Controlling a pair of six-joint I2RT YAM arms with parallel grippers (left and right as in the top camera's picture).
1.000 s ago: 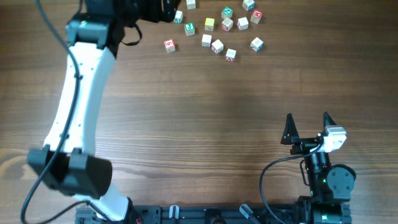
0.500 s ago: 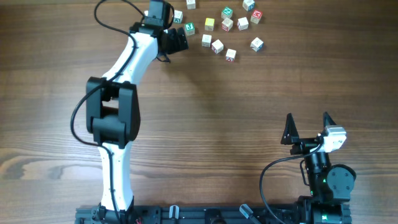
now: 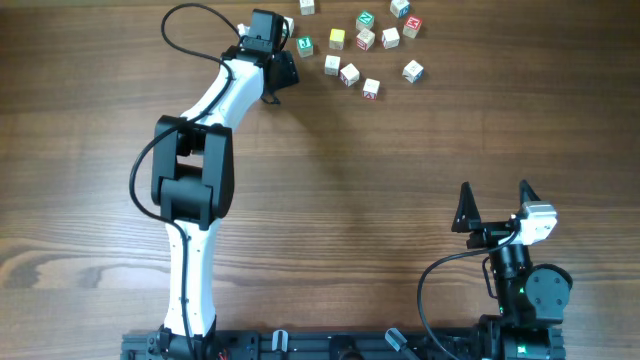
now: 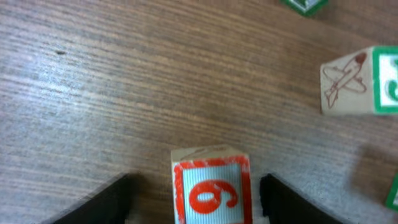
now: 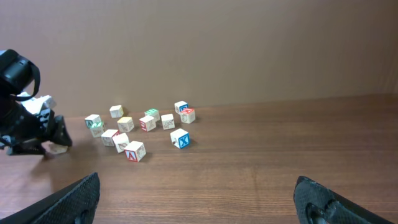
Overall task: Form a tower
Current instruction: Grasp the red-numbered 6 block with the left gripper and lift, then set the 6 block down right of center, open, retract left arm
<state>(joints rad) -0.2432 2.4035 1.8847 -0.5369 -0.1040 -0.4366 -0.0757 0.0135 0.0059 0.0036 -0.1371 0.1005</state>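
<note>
Tower unbuilt: left gripper [image 4: 196, 186] has swung to the desk's far edge, jaws narrowing around, seemingly not yet touching, a cube [image 4: 211, 193].

One cube [image 4: 211, 193] shows red 6, another cube [image 5: 180, 139] blue X.

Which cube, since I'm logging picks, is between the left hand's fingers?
The red-numeral cube; the airplane cube lies clear to one side.
</note>
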